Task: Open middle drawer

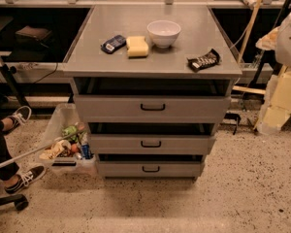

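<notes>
The grey cabinet (150,62) has three stacked drawers, each with a small black bar handle. The middle drawer (184,144) sits between the taller top drawer (194,108) and the smaller bottom drawer (179,169). Its flat front stands about in line with the other two, with a dark gap above it. My gripper (272,118) shows as a pale cream shape at the right edge, well right of the drawers and touching nothing.
On the cabinet top are a white bowl (164,33), a yellow sponge (137,46), a blue packet (113,43) and a dark snack bag (203,60). A clear bin of litter (68,147) stands left of the drawers. A person's shoes (20,115) are at the far left.
</notes>
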